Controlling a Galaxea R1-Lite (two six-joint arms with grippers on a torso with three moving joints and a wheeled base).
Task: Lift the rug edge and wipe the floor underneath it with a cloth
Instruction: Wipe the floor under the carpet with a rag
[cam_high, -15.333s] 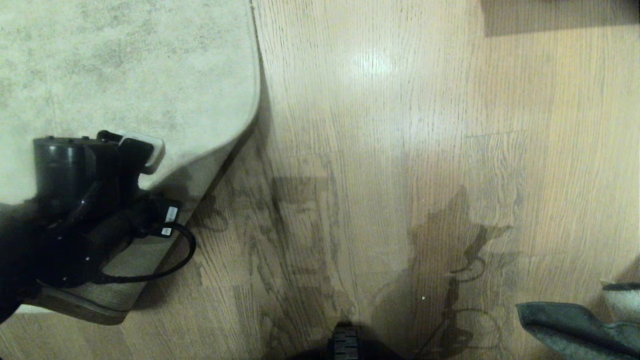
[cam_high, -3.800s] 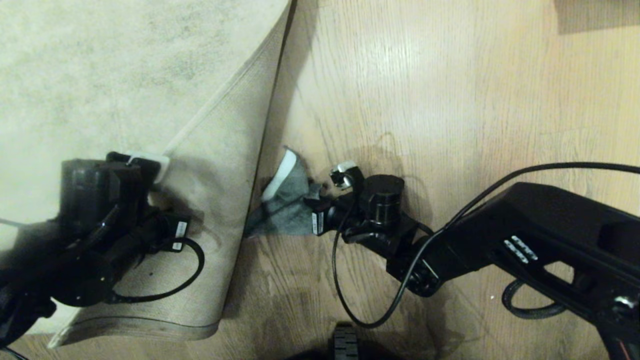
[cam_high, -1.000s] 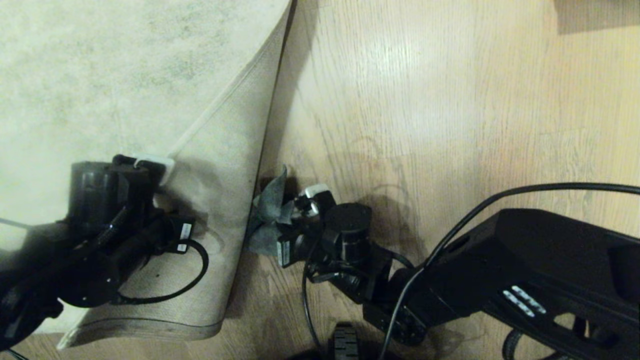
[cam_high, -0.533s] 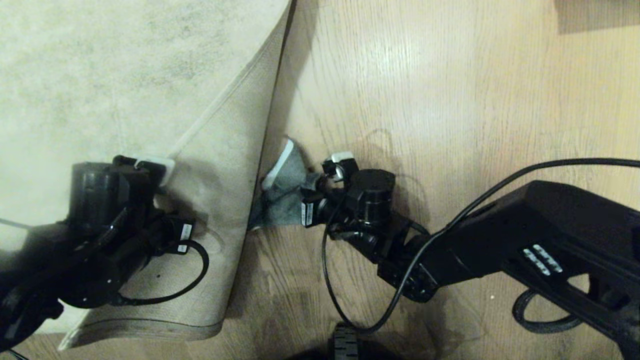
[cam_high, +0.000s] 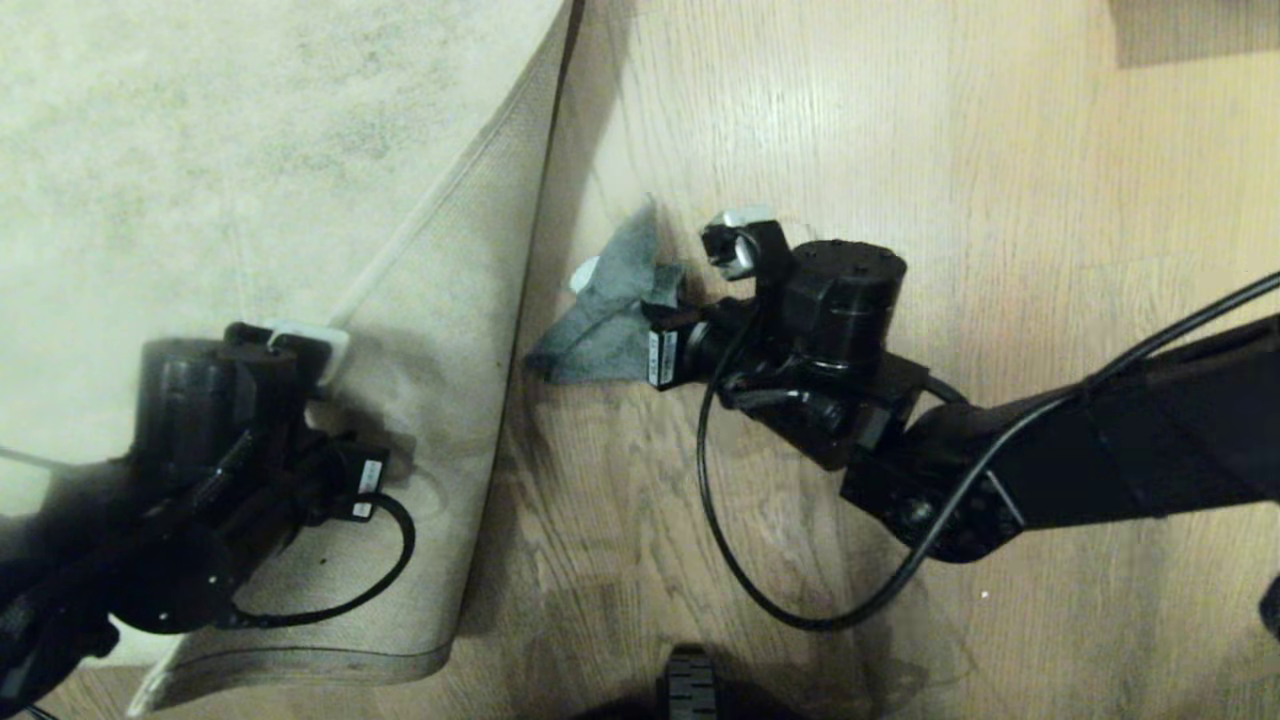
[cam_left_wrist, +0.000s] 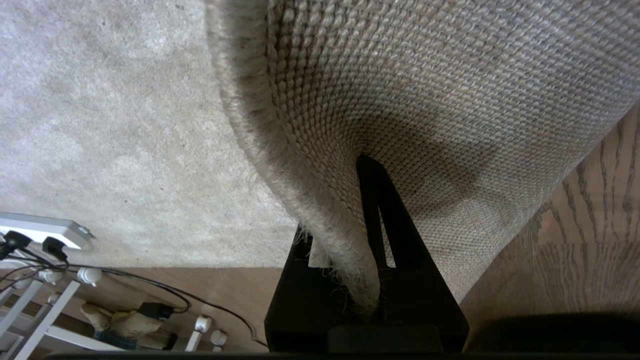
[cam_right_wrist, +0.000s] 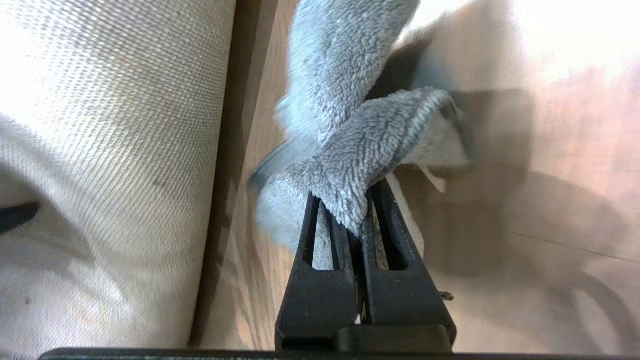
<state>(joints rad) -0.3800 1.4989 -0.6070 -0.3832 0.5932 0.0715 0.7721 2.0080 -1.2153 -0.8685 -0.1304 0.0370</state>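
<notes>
While the left tool (cam_left_wrist: 367, 280) is clenching the rug edge (cam_left_wrist: 280, 150), holding it folded back with its tan backing upward, the right tool (cam_right_wrist: 350, 220) is gripping the cloth (cam_high: 610, 310), which is hanging toward the rug above the floor (cam_high: 900, 150).

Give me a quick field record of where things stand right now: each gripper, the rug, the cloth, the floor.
left gripper: shut on the rug edge, holding it folded back, tan backing up
right gripper: shut on the cloth
cloth: bunched above the floor, beside the lifted rug
floor: bare wood exposed along the fold
</notes>
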